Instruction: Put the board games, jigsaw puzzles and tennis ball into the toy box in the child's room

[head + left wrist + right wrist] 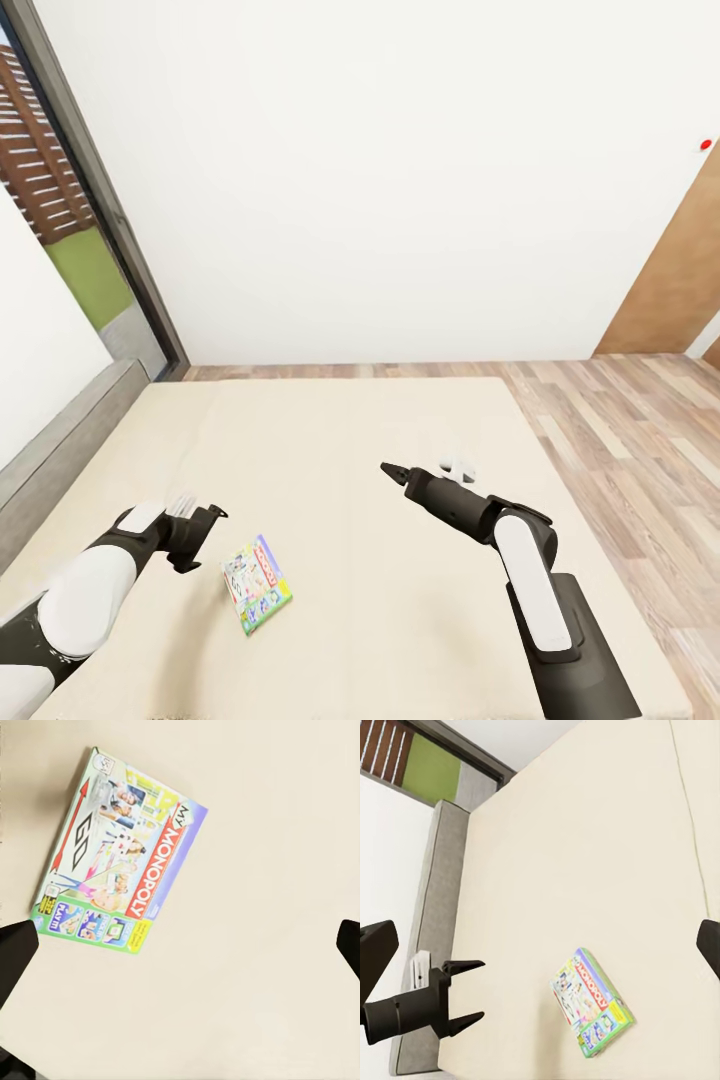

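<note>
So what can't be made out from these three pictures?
- Small print on the board game: too small in the head view; only the larger words read in the left wrist view.
- Left hand: open, but both fingertips are cut by the edges of its own wrist view.
- Right hand: seen end-on in the head view, so its opening is unclear there.
- Bed: its near end is cut off by the head view's edge.

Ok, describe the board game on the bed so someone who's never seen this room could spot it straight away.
Find the wide cream bed below the white wall. Near its front edge, beside the left gripper, lies a flat colourful board game with green edges. It is lettered MONOPOLY in a red band, with nothing else lying near it on the cover.
</note>
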Controlling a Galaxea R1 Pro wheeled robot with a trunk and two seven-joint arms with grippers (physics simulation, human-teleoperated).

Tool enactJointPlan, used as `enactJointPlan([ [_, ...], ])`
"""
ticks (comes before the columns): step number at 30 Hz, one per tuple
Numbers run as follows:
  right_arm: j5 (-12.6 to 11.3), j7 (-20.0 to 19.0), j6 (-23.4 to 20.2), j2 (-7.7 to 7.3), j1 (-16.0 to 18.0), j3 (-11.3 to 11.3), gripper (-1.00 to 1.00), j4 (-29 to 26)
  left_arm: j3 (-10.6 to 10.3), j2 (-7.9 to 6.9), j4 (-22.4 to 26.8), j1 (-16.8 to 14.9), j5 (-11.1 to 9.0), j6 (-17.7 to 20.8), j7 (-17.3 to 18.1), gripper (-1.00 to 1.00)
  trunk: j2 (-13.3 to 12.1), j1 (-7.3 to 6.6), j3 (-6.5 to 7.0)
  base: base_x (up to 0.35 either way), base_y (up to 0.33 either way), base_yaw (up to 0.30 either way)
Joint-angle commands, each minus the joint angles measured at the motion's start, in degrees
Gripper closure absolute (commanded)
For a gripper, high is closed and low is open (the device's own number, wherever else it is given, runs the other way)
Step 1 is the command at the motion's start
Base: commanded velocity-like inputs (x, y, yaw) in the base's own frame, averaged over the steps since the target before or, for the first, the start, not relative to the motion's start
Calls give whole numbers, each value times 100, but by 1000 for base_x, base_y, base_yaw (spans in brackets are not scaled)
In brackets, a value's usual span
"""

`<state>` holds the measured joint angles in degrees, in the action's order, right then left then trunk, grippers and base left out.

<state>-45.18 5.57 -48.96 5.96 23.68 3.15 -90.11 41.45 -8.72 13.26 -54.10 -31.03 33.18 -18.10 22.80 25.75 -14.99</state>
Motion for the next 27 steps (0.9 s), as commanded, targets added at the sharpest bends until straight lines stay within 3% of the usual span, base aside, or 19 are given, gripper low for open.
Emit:
enactJointPlan([
  [1, -60, 58, -18, 2, 5, 0, -100, -7, 3, -1, 10, -4, -61, 19, -47, -100, 12, 3, -21, 0, 0, 0],
  [27, -60, 58, -18, 2, 5, 2, -100, -7, 29, -2, 12, -4, -78, -51, -27, -100, 12, 3, -262, 0, 0, 0],
])
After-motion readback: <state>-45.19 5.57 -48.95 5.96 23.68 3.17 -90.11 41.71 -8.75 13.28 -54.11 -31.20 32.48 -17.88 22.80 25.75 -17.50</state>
